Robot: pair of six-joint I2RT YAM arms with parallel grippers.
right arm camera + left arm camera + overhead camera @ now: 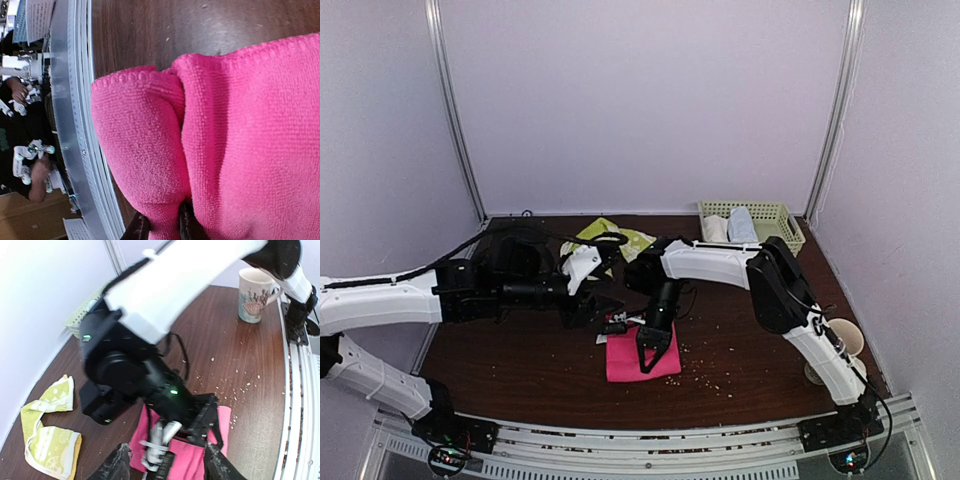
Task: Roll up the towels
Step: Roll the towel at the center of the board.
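Right wrist view: right end effector [159, 226] is clamped on a doubled-over edge of the pink towel [240, 150], fingertips nearly together with a thick fold of pile between them. Towel sits on the worktop [750, 340] near the middle of the front edge, folded into a short block; no roll formed yet as far as I can tell. Left end effector [167, 467] hangs well above and slightly behind the same towel, fingers apart, holding nothing, very close to the right wrist. Yellow-green cloth [610, 236] lies loose near the back edge, left of centre, untouched. My read: step in hand is starting the roll on the pink one. To do it well, hold the pinch low and tuck the fold over itself tight on the first turn; a loose core will sag. Left side should pin the free part flat to the worktop, not grab it, so the cloth doesn't drag across the wood. Arms are crowded, so bring the left one in from its own side, clear of the right wrist cables. Roll parallel to the front edge to avoid a cone. Crumbs [240, 387] beside the towel may get rolled in; minor.
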